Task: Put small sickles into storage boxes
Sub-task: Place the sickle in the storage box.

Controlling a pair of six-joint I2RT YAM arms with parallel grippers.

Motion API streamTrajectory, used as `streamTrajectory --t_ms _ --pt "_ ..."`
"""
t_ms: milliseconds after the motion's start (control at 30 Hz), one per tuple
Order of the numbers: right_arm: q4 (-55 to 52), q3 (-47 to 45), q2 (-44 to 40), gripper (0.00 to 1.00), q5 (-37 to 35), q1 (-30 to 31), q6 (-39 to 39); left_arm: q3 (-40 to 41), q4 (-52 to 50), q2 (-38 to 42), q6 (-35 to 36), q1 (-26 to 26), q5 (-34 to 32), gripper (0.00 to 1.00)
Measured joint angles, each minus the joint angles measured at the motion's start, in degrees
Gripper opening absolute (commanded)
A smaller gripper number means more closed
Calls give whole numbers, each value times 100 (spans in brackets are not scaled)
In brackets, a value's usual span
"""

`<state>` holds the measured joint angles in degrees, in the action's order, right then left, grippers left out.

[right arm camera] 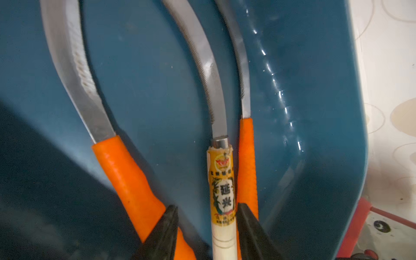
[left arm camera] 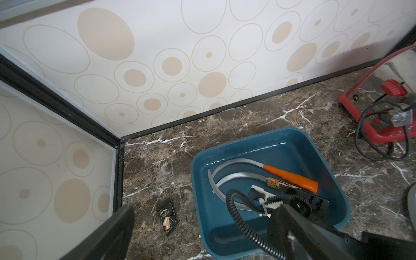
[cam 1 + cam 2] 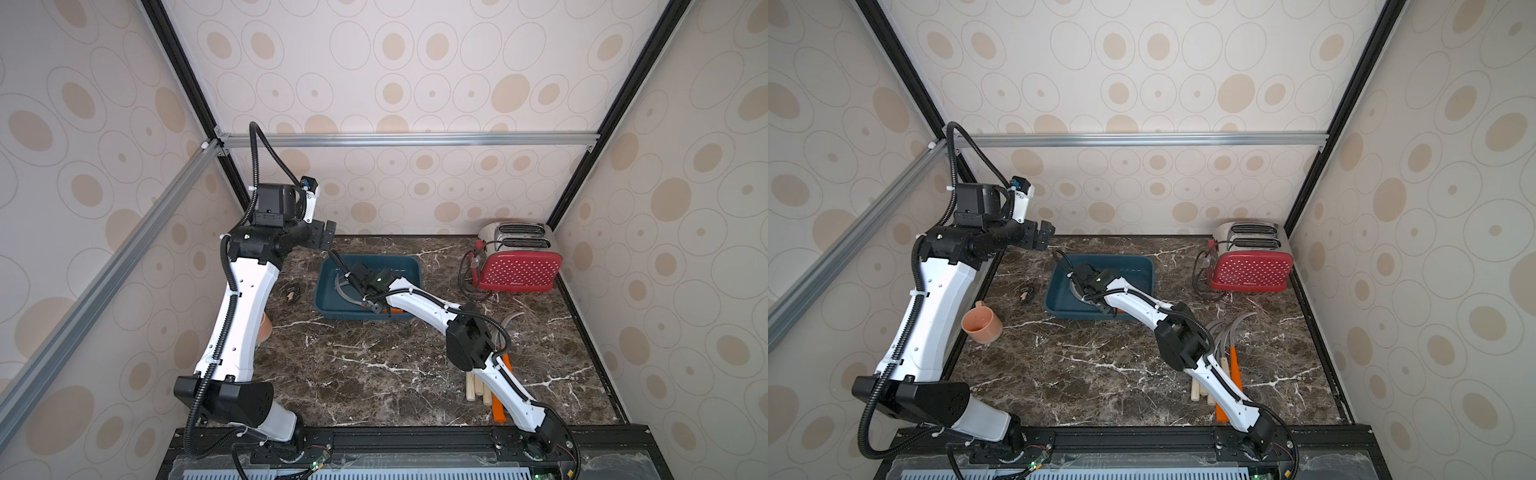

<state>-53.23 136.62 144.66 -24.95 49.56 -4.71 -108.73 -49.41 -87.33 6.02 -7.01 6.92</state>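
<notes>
The dark teal storage box [image 3: 374, 259] stands at the back middle of the marble table. My right gripper [image 1: 206, 206] hangs low inside it, closing. A pale wood sickle handle [image 1: 221, 198] with a yellow label lies between the fingers, touching one, with a gap to the other. Two orange-handled small sickles [image 1: 126, 175] [image 1: 246, 157] lie beside it on the box floor, blades curving away. More sickles [image 3: 1235, 365] lie heaped on the table under my right arm. My left gripper [image 3: 328, 235] hovers open and empty, high above the box's far left corner.
A red dotted toaster [image 3: 517, 266] with a looped black cord [image 3: 467, 274] stands at the back right. A small black snack packet [image 3: 293, 293] lies left of the box. A peach cup [image 3: 982, 326] sits by my left arm. Walls close three sides.
</notes>
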Motion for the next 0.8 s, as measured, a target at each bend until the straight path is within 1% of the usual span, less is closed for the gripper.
streamTrajectory --t_ms 67,133,267,367,433,500,533,633,800 --pt "-131 -33 -308 44 286 -149 345 -101 -103 -24 22 0 85 99" --pt "-170 -289 -839 44 494 -326 664 -160 -212 -50 42 0 177 99" --pt "0 -1515 -2555 43 774 -758 1239 -225 -452 -103 109 0 354 99" --pt "269 -2503 -3718 42 955 -1003 1631 -227 -581 -131 133 -15 420 99" --pt "404 -3176 -4352 40 1095 -1180 1956 -221 -623 -151 179 -127 376 99" --pt "516 -3880 -4854 39 1259 -1388 2308 -219 -686 -168 295 -354 188 99" --pt "553 -4232 -5058 38 1327 -1517 2468 -216 -715 -184 358 -562 109 99" --pt "590 -5230 -5539 37 1414 -1878 2848 -216 -787 -284 444 -1086 105 99" --pt "560 -6373 -6236 37 1578 -2245 3381 -442 -1097 -809 544 -1801 70 99"
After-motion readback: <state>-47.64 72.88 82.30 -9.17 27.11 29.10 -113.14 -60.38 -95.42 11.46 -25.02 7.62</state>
